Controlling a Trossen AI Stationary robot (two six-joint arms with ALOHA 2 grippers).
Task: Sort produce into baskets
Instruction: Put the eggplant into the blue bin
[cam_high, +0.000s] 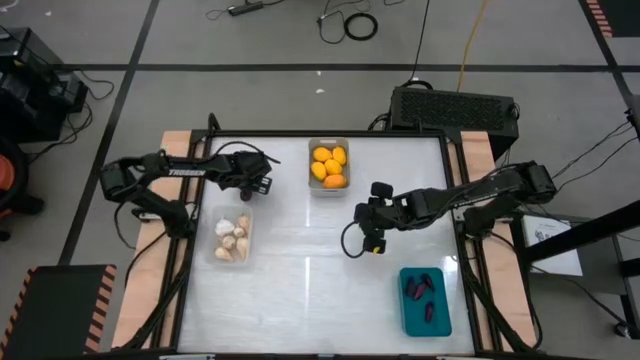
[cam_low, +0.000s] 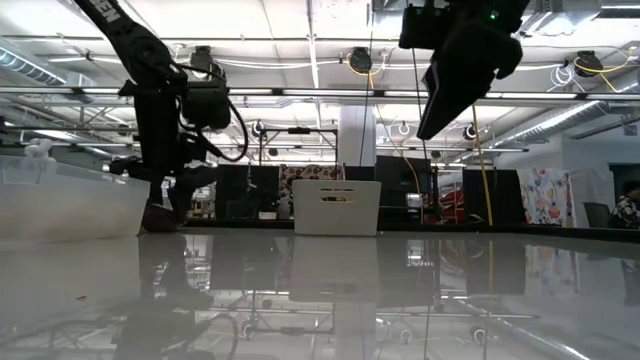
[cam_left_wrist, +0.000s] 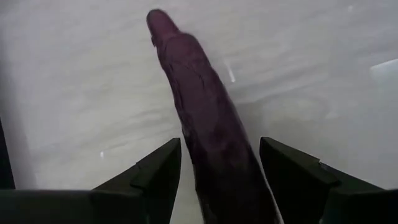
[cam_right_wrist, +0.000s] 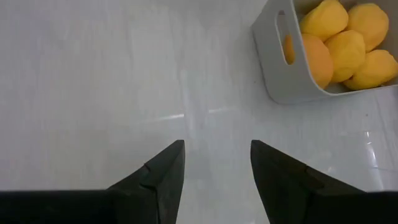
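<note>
A dark purple eggplant (cam_left_wrist: 205, 118) sticks out forward from between the fingers of my left gripper (cam_left_wrist: 221, 146), which is part open around it above the table's far left (cam_high: 258, 182), beside the clear basket (cam_high: 232, 240) of pale bulbs. The grey basket (cam_high: 328, 166) at the far middle holds several yellow-orange fruits (cam_right_wrist: 348, 43). The teal basket (cam_high: 425, 302) at the near right holds purple pieces. My right gripper (cam_right_wrist: 217, 146) hangs open with nothing between its fingers over the bare table (cam_high: 370, 240), on the near side of the grey basket. My left gripper has the eggplant's near end (cam_left_wrist: 230, 180) between its two fingers, which slant steeply down and lie along it. The rest of the eggplant reaches out past the fingertips to its narrow tip (cam_left_wrist: 157, 18). Whether that tip touches the table, I cannot tell.
The white tabletop (cam_high: 300, 290) lies bare between the three baskets. A black box (cam_high: 452, 106) stands beyond the far right edge. Cables lie on the floor behind the table.
</note>
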